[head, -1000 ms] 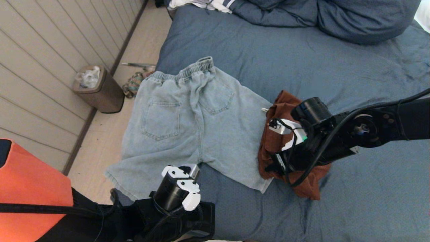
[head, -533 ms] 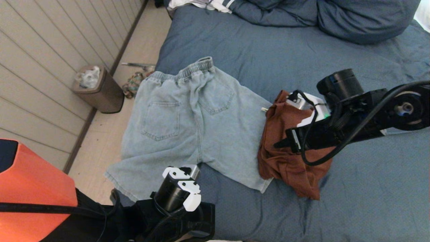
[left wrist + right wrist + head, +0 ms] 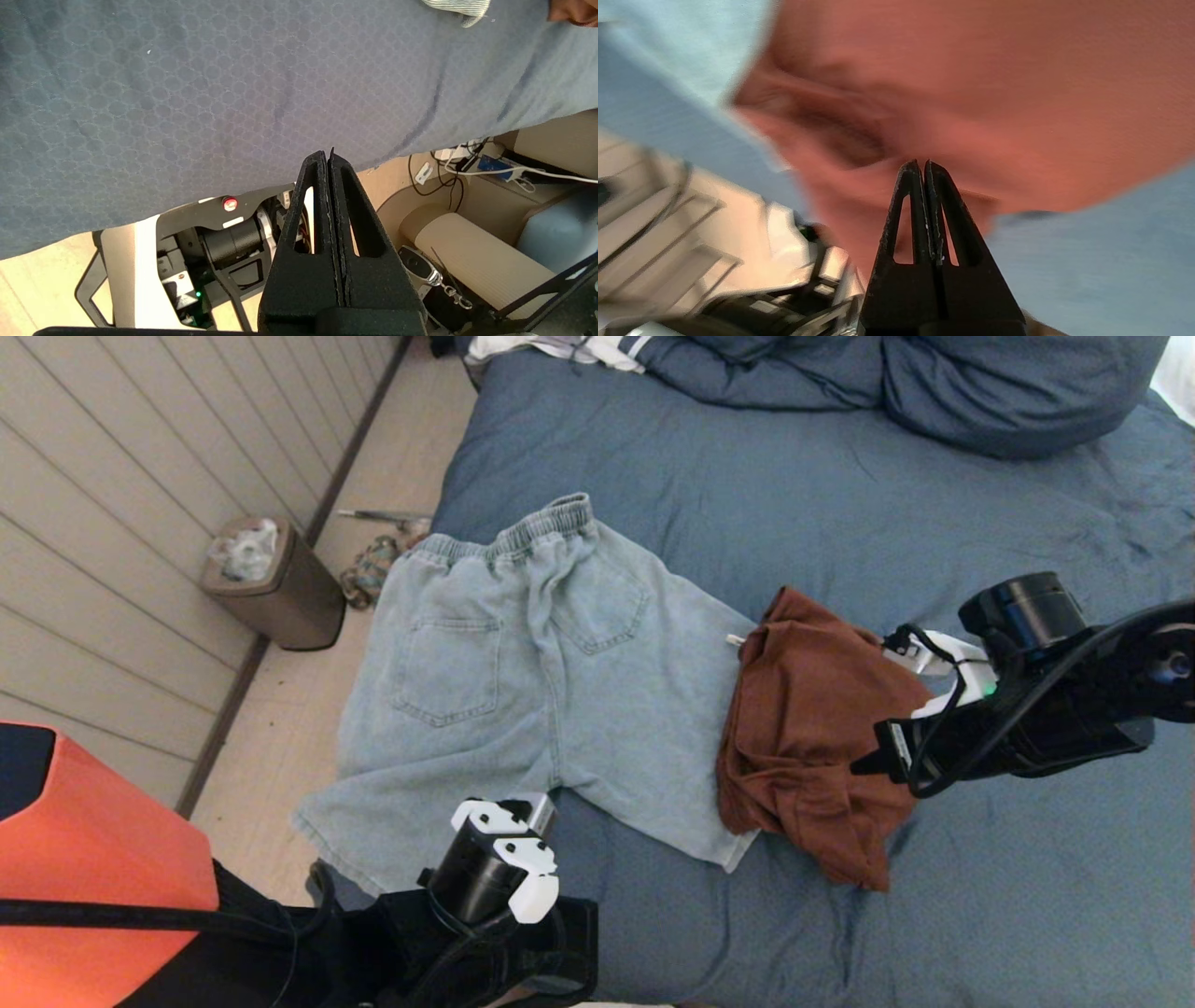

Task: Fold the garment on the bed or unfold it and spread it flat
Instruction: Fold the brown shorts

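Light-blue denim shorts (image 3: 523, 681) lie spread back-side up on the left part of the slate-blue bed (image 3: 840, 495). A rust-brown garment (image 3: 812, 728) sits crumpled against the shorts' right leg. My right gripper (image 3: 859, 767) hovers at that garment's right edge, pointing at it, shut with nothing held. In the right wrist view the shut gripper (image 3: 923, 163) is in front of the brown garment (image 3: 971, 93). My left gripper (image 3: 328, 156) is parked, shut and empty, at the bed's near edge below the shorts.
Blue pillows (image 3: 1008, 392) and a white striped cloth (image 3: 560, 347) lie at the head of the bed. On the floor to the left stands a brown waste bin (image 3: 271, 583). Bare cover (image 3: 1027, 915) stretches right of the brown garment.
My right arm has swung rightward off the brown garment to its right edge, leaving the garment uncovered and lying as before. The left arm and the shorts have not moved.
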Available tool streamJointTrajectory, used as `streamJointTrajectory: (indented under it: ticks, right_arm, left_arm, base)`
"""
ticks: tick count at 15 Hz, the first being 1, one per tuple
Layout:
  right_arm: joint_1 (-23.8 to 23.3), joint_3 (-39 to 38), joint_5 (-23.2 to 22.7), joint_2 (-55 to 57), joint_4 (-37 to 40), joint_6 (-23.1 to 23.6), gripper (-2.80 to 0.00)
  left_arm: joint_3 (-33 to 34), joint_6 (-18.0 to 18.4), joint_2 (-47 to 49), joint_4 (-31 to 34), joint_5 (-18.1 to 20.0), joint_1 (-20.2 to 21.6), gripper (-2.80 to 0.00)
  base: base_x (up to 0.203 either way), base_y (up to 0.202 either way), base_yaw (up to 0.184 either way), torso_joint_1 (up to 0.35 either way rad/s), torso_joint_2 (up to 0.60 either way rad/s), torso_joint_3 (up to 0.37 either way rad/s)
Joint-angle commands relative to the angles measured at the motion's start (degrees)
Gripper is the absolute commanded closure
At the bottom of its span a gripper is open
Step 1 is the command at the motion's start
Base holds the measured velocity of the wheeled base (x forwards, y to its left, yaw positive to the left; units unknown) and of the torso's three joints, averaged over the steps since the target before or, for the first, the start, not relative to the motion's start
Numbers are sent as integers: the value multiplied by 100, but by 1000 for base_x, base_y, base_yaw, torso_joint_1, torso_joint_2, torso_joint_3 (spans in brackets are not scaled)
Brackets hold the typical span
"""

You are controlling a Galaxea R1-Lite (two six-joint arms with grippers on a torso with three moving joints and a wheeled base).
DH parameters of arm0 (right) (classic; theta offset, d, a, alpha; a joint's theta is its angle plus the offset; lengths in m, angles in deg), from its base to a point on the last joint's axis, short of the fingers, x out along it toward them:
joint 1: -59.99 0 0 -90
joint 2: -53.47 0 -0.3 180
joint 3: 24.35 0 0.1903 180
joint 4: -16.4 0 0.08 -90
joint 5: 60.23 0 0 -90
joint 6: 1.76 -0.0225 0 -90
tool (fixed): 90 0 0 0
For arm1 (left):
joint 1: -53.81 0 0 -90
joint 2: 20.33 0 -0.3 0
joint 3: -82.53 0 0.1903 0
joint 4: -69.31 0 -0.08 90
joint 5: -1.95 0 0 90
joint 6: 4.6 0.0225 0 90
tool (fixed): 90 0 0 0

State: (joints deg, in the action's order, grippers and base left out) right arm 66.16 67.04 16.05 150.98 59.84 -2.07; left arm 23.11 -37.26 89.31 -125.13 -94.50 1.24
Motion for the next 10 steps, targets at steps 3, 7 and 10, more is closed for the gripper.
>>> streamJointTrajectory:
  ticks: [3, 7, 10]
  right_arm:
    - [-371, -84, 285, 68, -122, 278, 0]
    - [-227, -452, 275, 521, -143, 288, 0]
    - [504, -202, 281, 761, -145, -29, 0]
  left_arm:
    - [-8, -12, 31, -24, 3, 1, 0]
    - [8, -20, -12, -24, 5, -41, 0]
    - [36, -21, -40, -24, 3, -70, 0]
  base:
    - [0, 0, 0, 0, 0, 0]
    - [0, 0, 0, 0, 0, 0]
    - [0, 0, 0, 0, 0, 0]
